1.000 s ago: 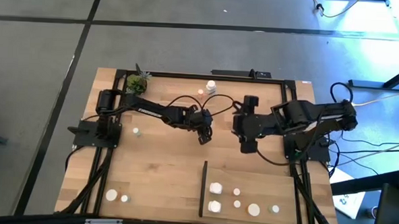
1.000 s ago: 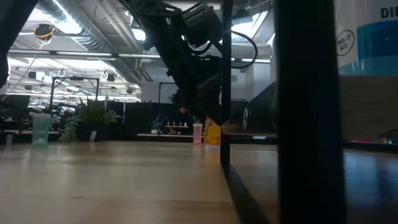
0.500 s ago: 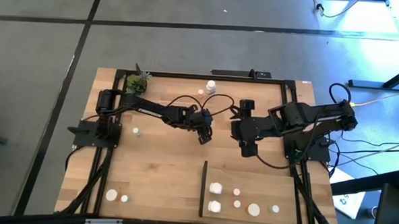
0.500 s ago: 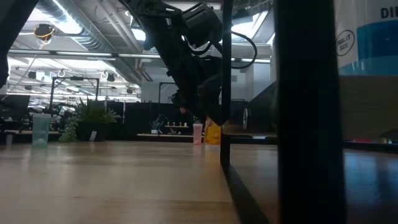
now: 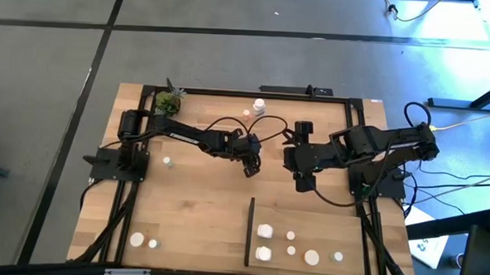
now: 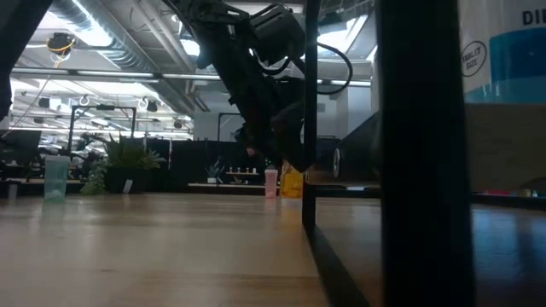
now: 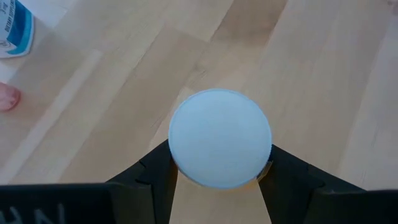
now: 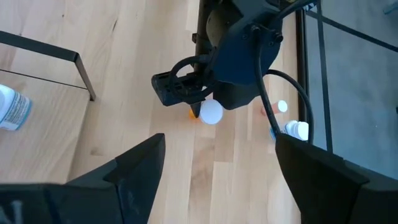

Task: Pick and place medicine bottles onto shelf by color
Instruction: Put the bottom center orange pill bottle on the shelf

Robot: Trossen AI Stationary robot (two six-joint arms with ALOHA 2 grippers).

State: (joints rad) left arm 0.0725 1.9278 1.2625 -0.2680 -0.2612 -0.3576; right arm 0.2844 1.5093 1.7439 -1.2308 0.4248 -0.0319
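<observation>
Item: white-topped medicine bottle (image 7: 220, 146), clamped between the left gripper (image 5: 250, 164) fingers (image 7: 152, 177) near table centre, standing on the wood.

Right gripper (image 5: 303, 178): just beside, at 3 o'clock of the left; jaws spread wide, holding nothing.

Shelf (image 5: 308, 208): at 5 o'clock of the held bottle; black upright strip (image 5: 250, 231) on its near edge; six bottles already on it.

Surroundings: two bottles (image 5: 259, 107) at 12 o'clock by the far rail; one (image 5: 168, 161) at 9 o'clock; two (image 5: 144, 241) at 7 o'clock; potted plant (image 5: 169, 100) at 10 o'clock. Bare wood lies between gripper and shelf.
</observation>
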